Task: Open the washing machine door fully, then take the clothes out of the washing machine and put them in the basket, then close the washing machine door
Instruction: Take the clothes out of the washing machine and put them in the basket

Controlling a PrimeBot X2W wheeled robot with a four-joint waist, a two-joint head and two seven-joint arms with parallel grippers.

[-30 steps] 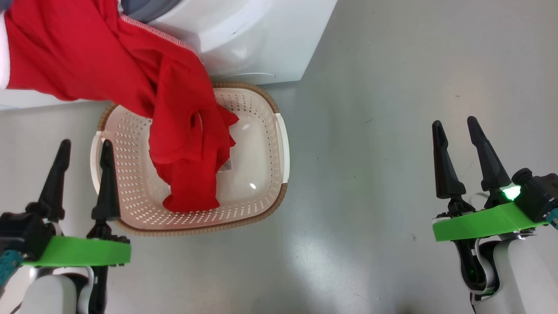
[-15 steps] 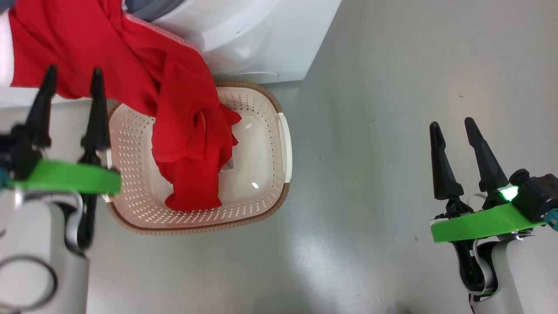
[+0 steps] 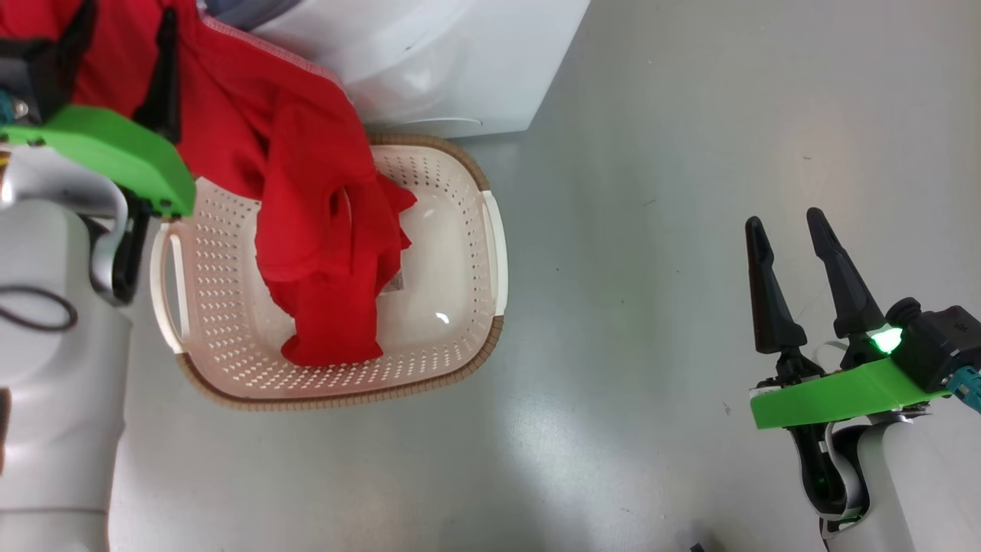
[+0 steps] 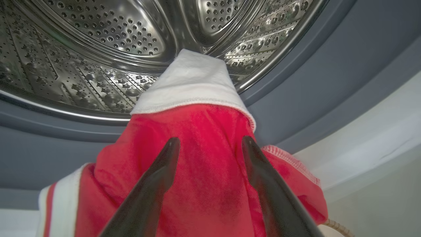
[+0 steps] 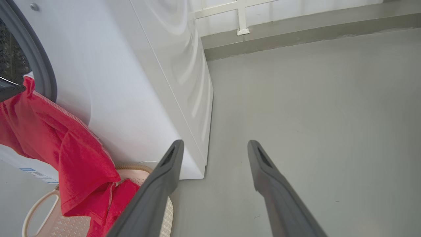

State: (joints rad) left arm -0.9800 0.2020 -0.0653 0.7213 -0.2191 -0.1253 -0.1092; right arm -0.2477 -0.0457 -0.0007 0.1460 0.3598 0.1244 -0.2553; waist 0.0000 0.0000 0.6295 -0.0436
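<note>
Red clothes with white-stitched edging and a white panel drape from the washing machine into the basket. The left tool is spread apart over the cloth; the right tool is spread apart, empty.

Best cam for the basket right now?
Head view: nearly the whole basket from above, rim, both handles, clothes draped into it. Right wrist view catches one handle and a corner beside the clothes. Left wrist view: perhaps a sliver of rim at its bottom edge.
</note>
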